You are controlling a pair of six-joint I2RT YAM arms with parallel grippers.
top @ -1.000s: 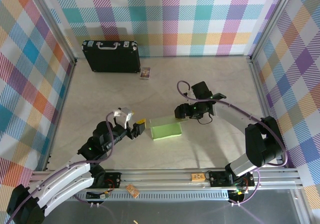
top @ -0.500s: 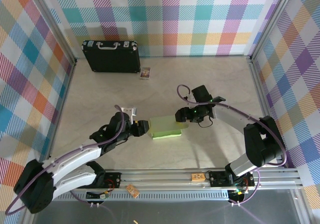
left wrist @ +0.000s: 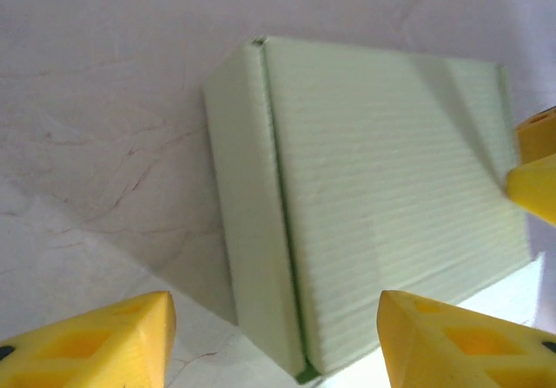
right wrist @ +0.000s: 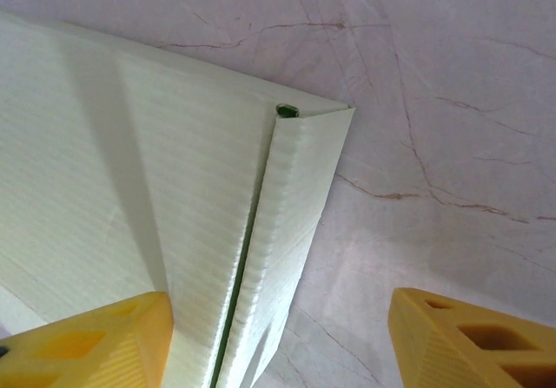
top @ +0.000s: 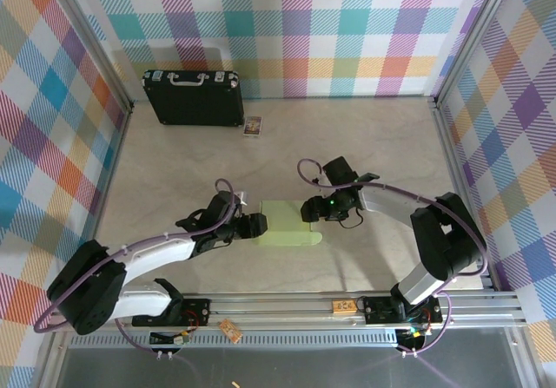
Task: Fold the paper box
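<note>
- Sitting near the middle of the desk (top: 174, 171), a bit toward the near edge, is the pale green paper box (top: 289, 223).
- Left fingers (left wrist: 95, 345) are spread wide at its left end, with the box's corner poking between them, not pinched.
- Right fingers (right wrist: 87, 340) are spread too, straddling the folded flap at the right end.

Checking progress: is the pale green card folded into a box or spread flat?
Folded: the pale green card box shows a top face and a creased side wall.

Top camera overhead, far; wrist cameras close, sharing paper box (top: 289, 224).
</note>
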